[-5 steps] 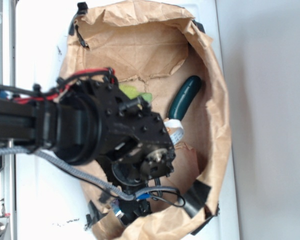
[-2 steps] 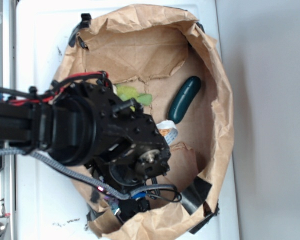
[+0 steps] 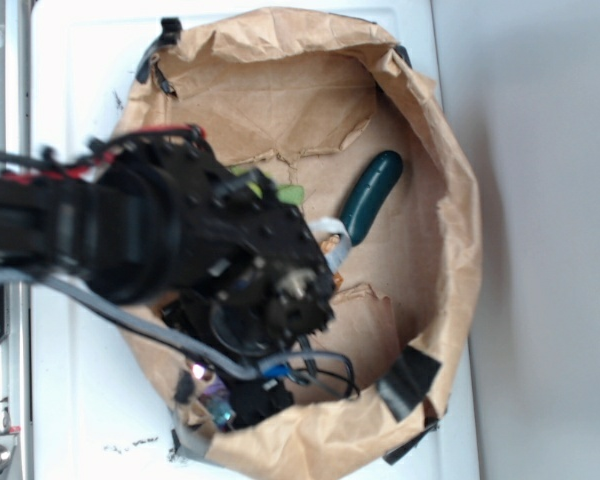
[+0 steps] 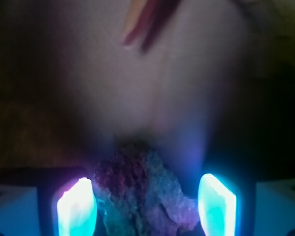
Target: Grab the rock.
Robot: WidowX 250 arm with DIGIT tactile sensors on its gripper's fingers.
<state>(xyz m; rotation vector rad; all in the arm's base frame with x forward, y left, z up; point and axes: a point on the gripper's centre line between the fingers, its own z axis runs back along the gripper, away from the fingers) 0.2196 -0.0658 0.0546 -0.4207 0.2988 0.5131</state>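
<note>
Black bolted arm (image 3: pixel 170 240) — red wires (image 3: pixel 145 140), grey braided cable (image 3: pixel 120 310), glowing blue pads (image 4: pixel 76 206).

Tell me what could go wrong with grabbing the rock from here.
The rock sits between the tool's lit fingers, roughly centred. Its rough, irregular shape could slip out. In the exterior view the arm hides part of the rock, so the blurred wrist view is needed to confirm the grip.

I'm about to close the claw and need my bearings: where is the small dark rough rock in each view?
Exterior: partly visible at the lower left of the brown paper bag, between the lit fingertips.
Wrist: the small dark rough rock sits bottom centre, between the two glowing fingers.
Shared landmark: the claw itself, partly hidden under the arm in the exterior view.
</note>
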